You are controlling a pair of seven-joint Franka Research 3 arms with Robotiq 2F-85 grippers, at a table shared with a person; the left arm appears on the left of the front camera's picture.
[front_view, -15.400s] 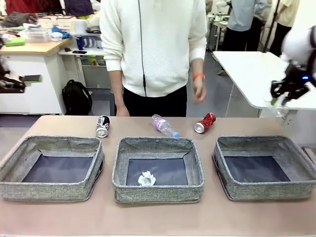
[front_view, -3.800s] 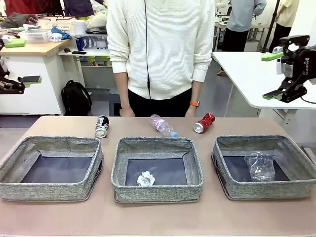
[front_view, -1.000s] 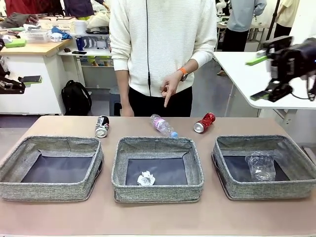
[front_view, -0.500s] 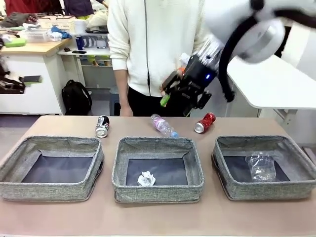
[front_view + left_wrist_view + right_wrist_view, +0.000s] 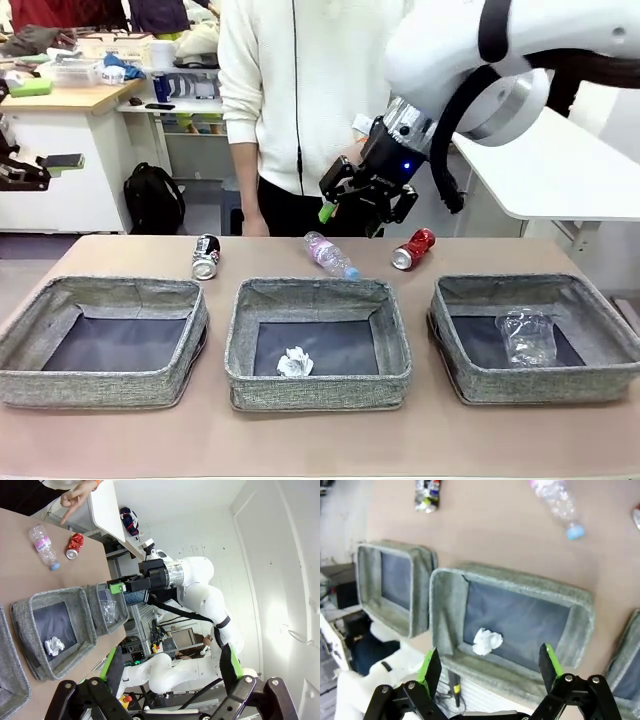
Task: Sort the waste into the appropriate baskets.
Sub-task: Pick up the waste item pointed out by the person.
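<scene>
My right gripper (image 5: 350, 217) hangs open and empty above the table's far edge, just over the clear bottle (image 5: 332, 254) with pink label and blue cap. In the right wrist view its fingers (image 5: 431, 669) frame the middle basket (image 5: 580, 605), with the bottle (image 5: 556, 501) lying at the top. A red can (image 5: 414, 248) lies right of the bottle and a black-and-silver can (image 5: 207, 256) left of it. The paper ball (image 5: 296, 362) rests in the middle basket (image 5: 318, 392) and the plastic cup (image 5: 527, 336) in the right basket (image 5: 530, 385). The left basket (image 5: 100, 388) holds nothing. My left gripper (image 5: 170, 667) is open, off to the table's left.
A person in a white sweater (image 5: 300, 90) stands at the far side; a hand (image 5: 75, 495) points down towards the bottle. A white table (image 5: 560, 165) stands at the back right and a cluttered desk (image 5: 70, 95) at the back left. Bare tabletop (image 5: 320, 445) runs in front of the baskets.
My right arm has swung from the far right across to the middle and come up over the bottle. The person's pointing hand is now behind it. The plastic cup has gone from my right gripper into the right basket; the other waste has not moved.
</scene>
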